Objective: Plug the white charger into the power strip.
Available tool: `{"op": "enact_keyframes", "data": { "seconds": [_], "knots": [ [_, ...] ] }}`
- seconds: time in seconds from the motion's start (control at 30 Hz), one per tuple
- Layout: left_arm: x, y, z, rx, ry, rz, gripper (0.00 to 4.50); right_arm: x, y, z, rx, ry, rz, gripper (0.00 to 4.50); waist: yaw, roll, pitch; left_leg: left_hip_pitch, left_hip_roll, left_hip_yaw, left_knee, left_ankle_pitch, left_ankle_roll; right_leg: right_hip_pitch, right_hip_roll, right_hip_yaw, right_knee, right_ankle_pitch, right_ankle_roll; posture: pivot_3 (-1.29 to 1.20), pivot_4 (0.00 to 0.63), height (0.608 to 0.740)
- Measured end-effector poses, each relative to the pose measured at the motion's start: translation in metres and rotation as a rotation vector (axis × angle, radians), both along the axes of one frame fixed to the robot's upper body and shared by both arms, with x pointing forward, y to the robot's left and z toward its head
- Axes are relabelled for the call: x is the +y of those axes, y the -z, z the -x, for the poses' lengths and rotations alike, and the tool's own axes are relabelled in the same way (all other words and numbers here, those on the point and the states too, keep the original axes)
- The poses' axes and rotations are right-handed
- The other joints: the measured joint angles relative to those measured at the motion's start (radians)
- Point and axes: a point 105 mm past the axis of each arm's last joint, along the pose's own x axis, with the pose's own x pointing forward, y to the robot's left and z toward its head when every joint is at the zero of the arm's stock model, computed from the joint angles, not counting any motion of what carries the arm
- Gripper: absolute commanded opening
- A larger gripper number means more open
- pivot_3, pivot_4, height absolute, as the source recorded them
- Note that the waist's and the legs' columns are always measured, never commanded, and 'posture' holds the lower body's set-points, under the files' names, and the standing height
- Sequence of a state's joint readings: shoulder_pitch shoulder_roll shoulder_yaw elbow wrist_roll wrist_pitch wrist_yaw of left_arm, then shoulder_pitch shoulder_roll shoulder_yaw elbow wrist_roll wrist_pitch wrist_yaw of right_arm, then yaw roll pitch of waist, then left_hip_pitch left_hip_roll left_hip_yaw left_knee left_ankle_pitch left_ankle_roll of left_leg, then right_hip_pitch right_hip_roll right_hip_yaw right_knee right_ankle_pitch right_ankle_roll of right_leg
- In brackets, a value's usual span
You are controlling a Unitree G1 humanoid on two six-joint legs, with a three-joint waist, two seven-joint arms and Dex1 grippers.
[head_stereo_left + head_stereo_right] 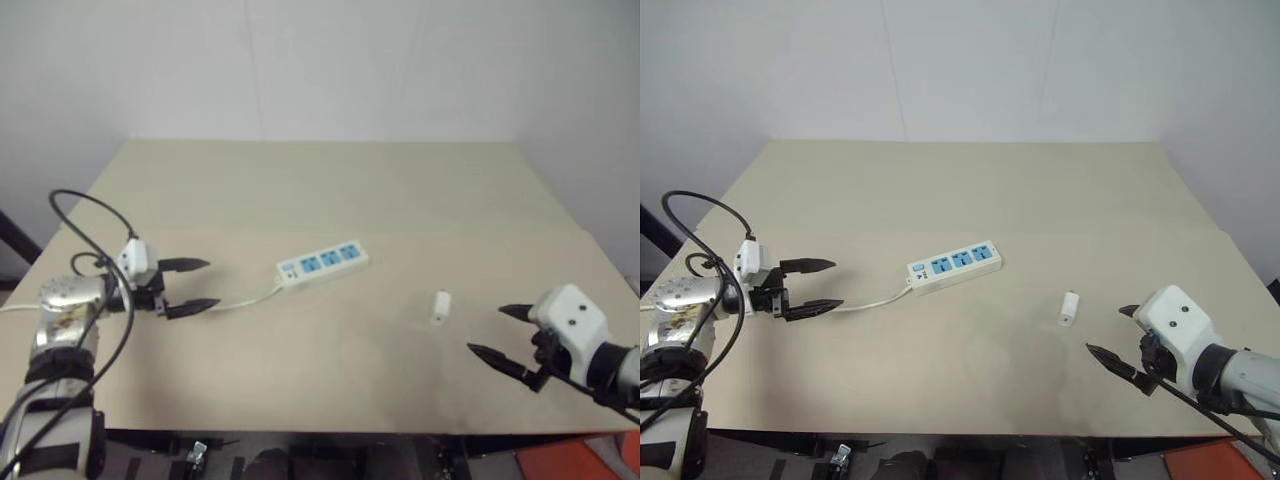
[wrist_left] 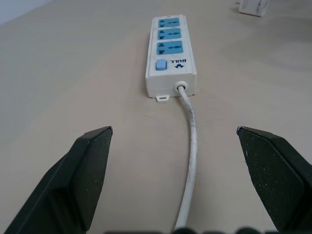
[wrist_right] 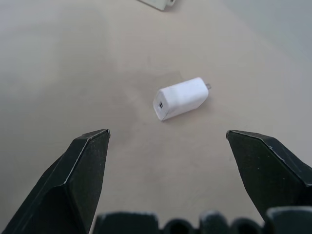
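While lying flat on the beige counter (image 1: 330,190), white power strip (image 1: 322,264) angled across the middle, three blue socket faces up, switch end toward the robot's left. Thin white cord (image 1: 245,299) trailing from that end toward the left gripper (image 1: 202,285). Left gripper hovering just off the cord's near stretch, black fingers (image 1: 185,266) spread wide, nothing between them but bare counter and cord passing underneath. Pointed along the cord toward the strip's switch end, as seen from the left wrist view, strip well apart from the fingertips.

White charger (image 1: 441,306) lying on its side on the counter, apart from the strip, to the robot's right of it and nearer the front edge. Small port visible on one end (image 3: 160,105), a metal prong tip showing at the other. Not plugged in.

Right gripper (image 1: 492,333) near the charger, aimed toward it, fingers (image 3: 83,170) spread wide and empty. Charger between the two fingertips' lines of reach in the right wrist view, but untouched and clear of both.
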State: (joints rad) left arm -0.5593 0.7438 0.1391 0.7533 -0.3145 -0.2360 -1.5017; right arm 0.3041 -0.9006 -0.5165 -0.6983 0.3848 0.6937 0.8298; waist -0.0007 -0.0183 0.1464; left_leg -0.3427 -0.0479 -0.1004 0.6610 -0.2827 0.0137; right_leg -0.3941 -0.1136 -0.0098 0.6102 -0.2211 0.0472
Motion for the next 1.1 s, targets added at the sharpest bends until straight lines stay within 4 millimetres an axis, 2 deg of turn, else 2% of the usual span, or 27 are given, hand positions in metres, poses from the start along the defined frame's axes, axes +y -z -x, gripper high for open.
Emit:
{"op": "enact_keyframes", "data": {
  "seconds": [0.43, 0.6, 0.73, 0.9, 1.1],
  "knots": [
    [-0.006, 0.0, -0.001, -0.003, 0.0, 0.014, 4.48, 0.006, -0.002, -0.005, -0.016, -0.021, -0.003, 4.5, -0.002, 0.0, 0.0, 0.001, 0.0, 0.0, 0.0, 0.0, 0.0, 0.0, 0.0, 0.0, 0.0, 0.0, 0.0, 0.0, 0.15, 0.74],
    [-0.036, -0.005, -0.022, -0.023, 0.02, 0.168, 4.48, 0.015, -0.008, -0.015, -0.058, -0.036, -0.007, 4.5, 0.008, 0.0, 0.0, 0.0, -0.001, 0.002, 0.0, 0.0, 0.0, 0.001, 0.0, -0.001, 0.0, 0.0, 0.0, 0.0, 0.15, 0.74],
    [-0.062, -0.014, -0.037, -0.036, 0.082, 0.201, 4.48, 0.021, -0.016, -0.023, -0.091, -0.039, -0.021, 4.5, 0.009, -0.001, 0.0, -0.001, -0.001, 0.002, 0.0, 0.0, 0.0, 0.0, 0.0, -0.001, -0.001, 0.001, -0.002, 0.0, 0.15, 0.74],
    [-0.093, 0.003, -0.051, 0.017, 0.116, 0.136, 4.48, 0.028, -0.011, -0.023, -0.074, -0.035, -0.036, 4.5, 0.007, -0.001, 0.0, -0.003, -0.002, 0.002, 0.0, 0.0, 0.0, 0.0, 0.0, -0.001, 0.0, 0.001, -0.002, 0.0, 0.15, 0.74],
    [-0.109, 0.013, -0.062, 0.026, 0.074, 0.072, 4.48, 0.03, -0.007, -0.015, -0.071, 0.008, -0.046, 4.5, 0.004, -0.001, 0.001, -0.005, -0.003, 0.002, 0.001, 0.0, 0.0, -0.001, 0.0, -0.002, 0.0, 0.001, -0.002, 0.0, 0.15, 0.74]
  ]
}}
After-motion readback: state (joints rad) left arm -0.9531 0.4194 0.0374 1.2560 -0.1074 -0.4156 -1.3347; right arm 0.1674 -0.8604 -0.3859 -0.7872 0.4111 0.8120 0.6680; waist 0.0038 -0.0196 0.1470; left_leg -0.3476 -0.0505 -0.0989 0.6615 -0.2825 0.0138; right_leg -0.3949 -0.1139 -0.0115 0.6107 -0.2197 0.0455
